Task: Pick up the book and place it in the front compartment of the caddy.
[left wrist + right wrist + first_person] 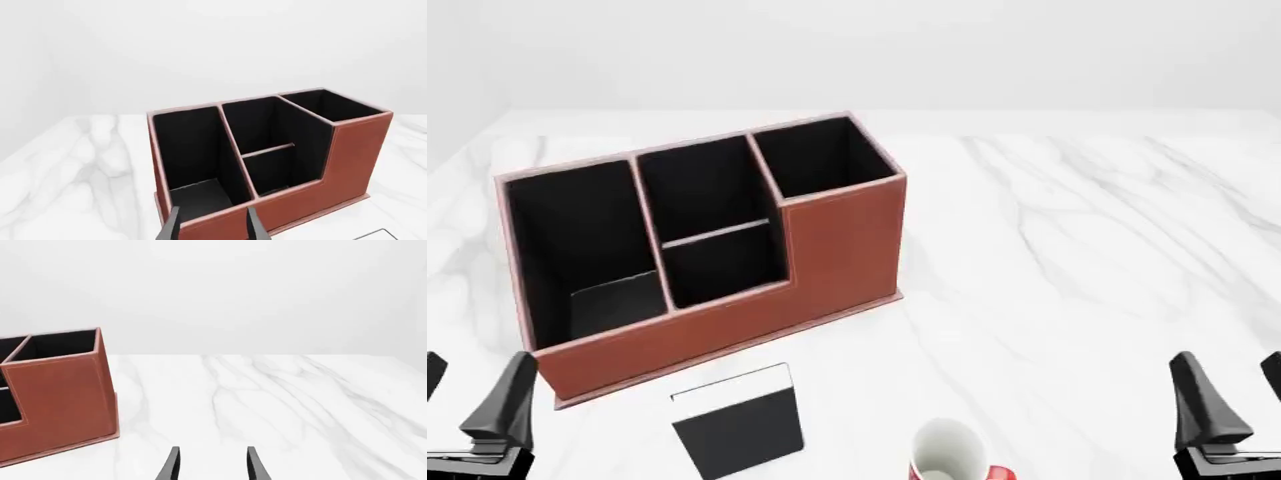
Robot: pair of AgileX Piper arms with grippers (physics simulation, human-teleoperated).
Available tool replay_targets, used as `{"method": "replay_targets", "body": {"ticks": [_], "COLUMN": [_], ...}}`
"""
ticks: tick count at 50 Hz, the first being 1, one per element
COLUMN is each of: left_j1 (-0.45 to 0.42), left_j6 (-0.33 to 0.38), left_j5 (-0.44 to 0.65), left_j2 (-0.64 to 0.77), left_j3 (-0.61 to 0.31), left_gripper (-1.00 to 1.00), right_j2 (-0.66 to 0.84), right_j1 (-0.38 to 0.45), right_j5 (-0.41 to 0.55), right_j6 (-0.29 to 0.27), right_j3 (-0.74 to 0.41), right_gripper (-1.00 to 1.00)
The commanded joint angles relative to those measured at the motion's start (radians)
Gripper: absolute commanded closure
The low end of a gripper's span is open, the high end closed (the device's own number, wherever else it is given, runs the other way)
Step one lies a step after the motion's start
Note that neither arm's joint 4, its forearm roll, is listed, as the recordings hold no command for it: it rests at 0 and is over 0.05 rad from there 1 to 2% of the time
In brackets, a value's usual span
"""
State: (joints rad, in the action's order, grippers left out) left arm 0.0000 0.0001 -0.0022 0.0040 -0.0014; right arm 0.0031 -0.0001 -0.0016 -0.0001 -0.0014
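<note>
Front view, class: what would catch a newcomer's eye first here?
The big reddish-brown caddy with black compartments dominates the left half of the white marble table. Just in front of it lies the small black book, flat, with a white mug to its right.

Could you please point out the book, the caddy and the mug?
book (745, 428): front view, black cover.
caddy (843, 247): front view, tall brown front wall.
mug (949, 452): front view, white rim.

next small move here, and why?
Probably bring the left hand over and down onto the book. The book lies flat on the table just in front of the caddy, untouched. Both hands are open and empty, and the left looks nearer than the right hand.
</note>
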Motion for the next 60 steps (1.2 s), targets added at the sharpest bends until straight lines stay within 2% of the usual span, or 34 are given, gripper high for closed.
{"method": "replay_targets", "body": {"ticks": [1, 15, 16, 17, 22, 24, 27, 28, 31, 38, 40, 42, 44, 46, 52, 60], "left_j1": [0.0, -0.001, -0.009, -0.001, 0.0, -0.015, -0.029, -0.043, -0.047, -0.083, -0.083, -0.111, -0.128, -0.13, -0.157, -0.257], "left_j6": [0.0, 0.003, 0.045, 0.002, 0.009, 0.001, 0.027, -0.015, 0.005, 0.034, 0.034, 0.036, 0.043, 0.091, 0.133, 0.19], "left_j5": [-0.006, -0.001, -0.024, -0.002, 0.003, -0.019, -0.053, -0.097, -0.121, -0.017, -0.017, 0.014, 0.034, 0.087, 0.19, 0.346], "left_j2": [0.008, 0.0, 0.046, 0.002, 0.007, 0.049, 0.124, 0.206, 0.283, 0.365, 0.365, 0.426, 0.411, 0.439, 0.459, 0.495], "left_j3": [-0.002, -0.001, -0.002, -0.001, -0.005, -0.01, -0.02, -0.024, -0.045, -0.179, -0.18, -0.23, -0.245, -0.291, -0.375, -0.504], "left_gripper": [-1.0, -1.0, -1.0, -1.0, -1.0, -1.0, -1.0, -1.0, -1.0, -1.0, -1.0, -1.0, -1.0, -1.0, -1.0, -1.0], "right_j2": [0.007, 0.001, 0.0, 0.0, 0.0, 0.0, 0.0, 0.0, 0.0, 0.0, 0.0, 0.0, 0.0, 0.0, 0.0, 0.0], "right_j1": [0.0, -0.001, -0.001, -0.001, -0.001, -0.001, -0.001, -0.001, -0.001, -0.001, -0.001, -0.001, -0.001, -0.001, -0.001, -0.001], "right_j5": [-0.004, 0.003, 0.003, 0.003, 0.003, 0.003, 0.003, 0.003, 0.003, 0.003, 0.003, 0.003, 0.003, 0.003, 0.003, 0.003], "right_j6": [-0.001, 0.001, 0.0, 0.001, 0.001, 0.0, 0.001, 0.001, 0.0, 0.0, 0.0, 0.001, 0.001, 0.0, 0.001, 0.001], "right_j3": [-0.003, -0.004, -0.004, -0.004, -0.004, -0.004, -0.004, -0.004, -0.004, -0.004, -0.004, -0.004, -0.004, -0.004, -0.004, -0.004], "right_gripper": [-1.0, -1.0, -1.0, -1.0, -1.0, -1.0, -1.0, -1.0, -1.0, -1.0, -1.0, -1.0, -1.0, -1.0, -1.0, -1.0]}}
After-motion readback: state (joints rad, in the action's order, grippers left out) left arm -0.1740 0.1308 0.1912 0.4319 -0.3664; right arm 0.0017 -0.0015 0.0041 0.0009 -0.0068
